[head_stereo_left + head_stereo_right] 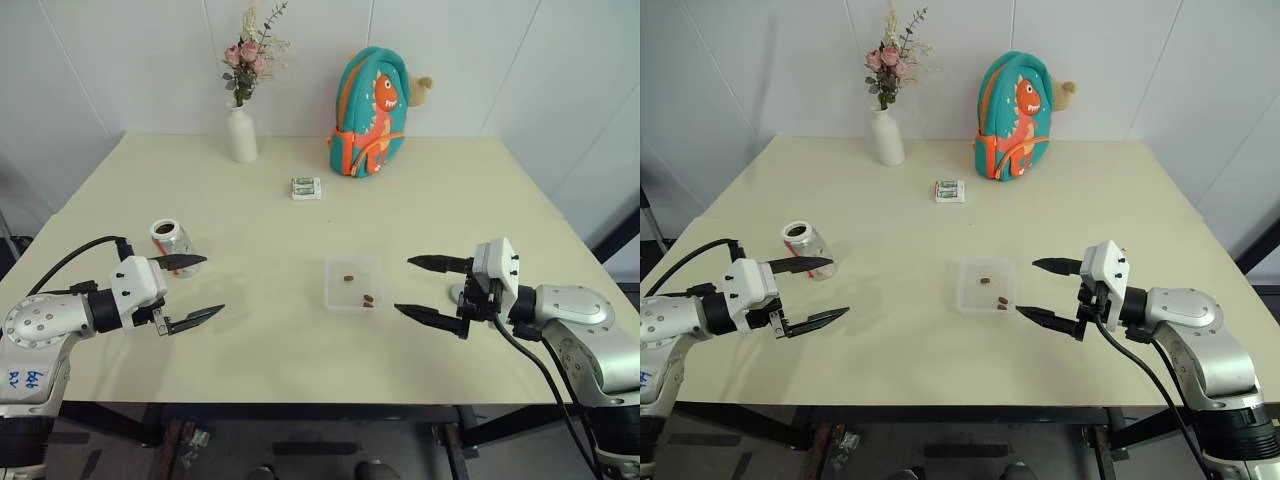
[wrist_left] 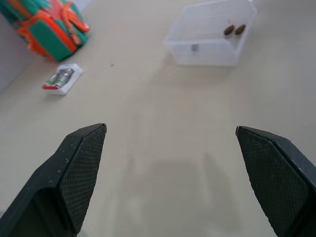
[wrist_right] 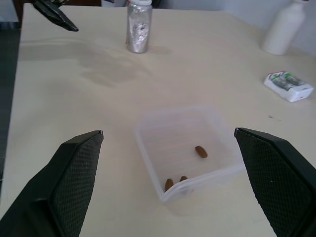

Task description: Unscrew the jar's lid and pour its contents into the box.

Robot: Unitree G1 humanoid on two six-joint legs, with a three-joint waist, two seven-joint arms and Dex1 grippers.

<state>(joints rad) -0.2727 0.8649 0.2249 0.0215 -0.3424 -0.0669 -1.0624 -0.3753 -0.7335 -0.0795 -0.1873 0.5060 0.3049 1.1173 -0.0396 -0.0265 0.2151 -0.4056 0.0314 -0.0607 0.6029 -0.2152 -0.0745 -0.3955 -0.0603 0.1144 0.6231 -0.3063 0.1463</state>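
Observation:
The jar (image 1: 172, 243) stands upright and uncapped at the table's left, its white rim showing. My left gripper (image 1: 214, 285) hovers open just in front and to the right of it, holding nothing and not touching it. The clear box (image 1: 340, 268) sits mid-table with three brown pellets (image 1: 368, 299) inside. To the box's right my right gripper (image 1: 402, 285) is open and empty, its fingers pointing at the box. A small pale round lid (image 1: 456, 293) lies on the table behind the right fingers. In the right wrist view the box (image 3: 148, 133) and the jar (image 3: 138, 27) are ahead.
A white vase of flowers (image 1: 241, 132) and a teal dinosaur backpack (image 1: 370, 115) stand at the back. A small white-and-green packet (image 1: 306, 188) lies in front of them. The table's front edge runs just below both grippers.

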